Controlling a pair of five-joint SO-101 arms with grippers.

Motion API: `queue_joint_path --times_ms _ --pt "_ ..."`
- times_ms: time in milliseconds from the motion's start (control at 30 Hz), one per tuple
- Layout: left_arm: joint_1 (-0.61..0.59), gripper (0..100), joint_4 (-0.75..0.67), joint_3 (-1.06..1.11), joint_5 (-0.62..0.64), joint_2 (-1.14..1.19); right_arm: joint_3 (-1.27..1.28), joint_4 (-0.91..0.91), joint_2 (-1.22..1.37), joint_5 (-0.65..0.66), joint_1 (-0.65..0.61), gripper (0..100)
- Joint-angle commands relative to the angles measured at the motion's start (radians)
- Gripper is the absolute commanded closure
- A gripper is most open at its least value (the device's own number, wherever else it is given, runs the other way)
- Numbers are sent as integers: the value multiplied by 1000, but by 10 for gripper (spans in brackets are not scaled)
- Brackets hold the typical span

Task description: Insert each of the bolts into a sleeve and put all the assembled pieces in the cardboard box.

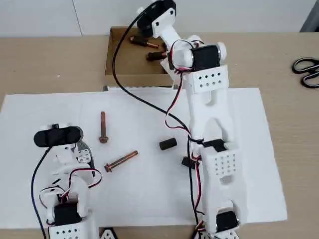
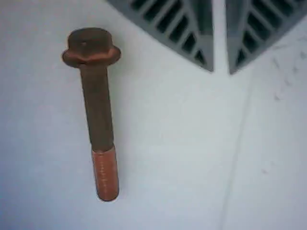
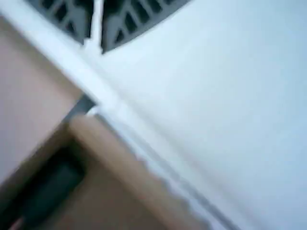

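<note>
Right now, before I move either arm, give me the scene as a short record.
bolts: two, loose on white paper
sleeve: black, loose on paper, apart from bolts
dark piece: beside right arm, possibly a sleeve
cardboard box: holds two assembled pieces
left end effector: shut, empty, over paper
right end effector: shut, empty, at box edge

Metal, paper, cardboard and plastic, as we see them.
We see a bolt [image 2: 98,115] of coppery metal, dull on head and shank, brighter and ridged at the thread. The paper [image 2: 192,143] is white, smooth and matt. The box [image 1: 112,50] is matt brown cardboard, the sleeve [image 1: 168,144] matt black, the arm [image 1: 224,169] smooth white plastic.
</note>
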Motion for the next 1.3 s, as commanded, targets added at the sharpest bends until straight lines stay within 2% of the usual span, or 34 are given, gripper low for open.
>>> queue_joint_path --times_ms 0,67,200,300,467,900,1267 --pt "0 994 -25 -4 5 -8 316 -1 -262 -2 5 994" --pt "0 994 -25 -4 3 -8 497 -2 -360 23 1 985" --pt "0 994 -25 -4 3 -8 799 -2 -522 129 -10 886" --pt "0 994 -25 -4 5 -8 956 -4 -613 221 -38 834" --pt "0 994 -25 -4 5 -8 1143 -8 -699 387 -101 819" --pt "0 994 -25 -4 6 -8 1275 -54 -650 644 -150 819" --pt "0 994 -25 -4 6 -8 1272 -124 -536 700 -194 819"
